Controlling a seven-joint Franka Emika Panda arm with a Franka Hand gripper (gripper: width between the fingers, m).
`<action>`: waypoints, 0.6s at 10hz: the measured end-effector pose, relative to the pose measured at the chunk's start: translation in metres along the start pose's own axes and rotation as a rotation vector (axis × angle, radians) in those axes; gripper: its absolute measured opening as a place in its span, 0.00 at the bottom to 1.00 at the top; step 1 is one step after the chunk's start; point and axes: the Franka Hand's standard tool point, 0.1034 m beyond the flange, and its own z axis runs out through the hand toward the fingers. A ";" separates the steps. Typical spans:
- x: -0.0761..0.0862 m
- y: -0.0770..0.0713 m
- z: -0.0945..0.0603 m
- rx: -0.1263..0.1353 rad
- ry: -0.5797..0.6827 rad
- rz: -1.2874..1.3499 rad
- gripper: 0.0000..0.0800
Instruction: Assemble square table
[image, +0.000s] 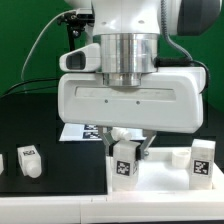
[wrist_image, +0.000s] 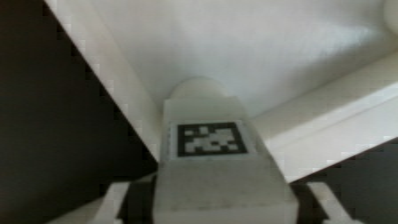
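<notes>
Square table's large flat white plastic top (image: 168, 176) (wrist_image: 249, 40) lies on the black counter (image: 60, 150), low at the exterior view's right. Marker board (image: 82, 131) lies flat behind it, partly hidden by the arm. Short chunky white tagged legs: the gripped leg (image: 125, 169) (wrist_image: 210, 140) is upright over the top's left corner, contact unclear; the right leg (image: 202, 160) is upright at the top's right end; the left leg (image: 28, 161) is on the counter, well apart. Tool (image: 128, 155) (wrist_image: 222, 206) is closed on the gripped leg, fingers (wrist_image: 128, 205) against both sides.
</notes>
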 end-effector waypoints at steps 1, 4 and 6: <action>0.000 0.001 0.000 0.002 0.002 0.128 0.36; -0.002 0.001 -0.001 -0.005 -0.019 0.646 0.36; -0.001 0.002 0.000 0.020 -0.054 1.023 0.36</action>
